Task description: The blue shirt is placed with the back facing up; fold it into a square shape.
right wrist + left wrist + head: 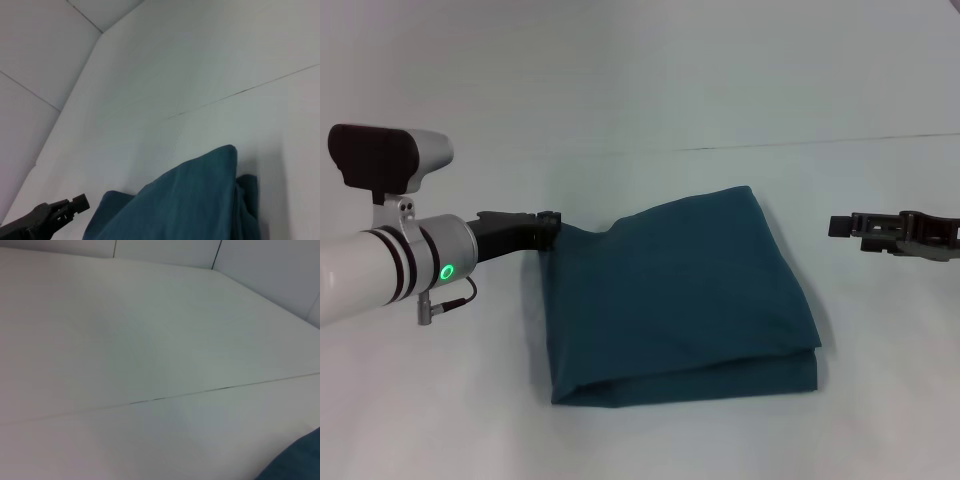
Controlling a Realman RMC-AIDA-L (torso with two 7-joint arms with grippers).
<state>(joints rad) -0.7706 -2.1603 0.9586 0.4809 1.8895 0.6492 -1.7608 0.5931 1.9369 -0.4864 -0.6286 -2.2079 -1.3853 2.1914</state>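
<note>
The blue shirt [685, 295] lies folded in the middle of the white table [640, 90]. The left gripper [548, 228] pinches the shirt's far left corner. The right gripper [840, 227] hangs apart at the right; I cannot tell how wide.

- White table [150, 340] fills the view, a thin dark seam [165, 398] running across it.
- A corner of the shirt [300, 462] shows at the edge.

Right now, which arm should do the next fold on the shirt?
Probably the left. The left claw is already at the blue shirt, on its lifted corner. The right claw hangs off to the side, not touching it.
</note>
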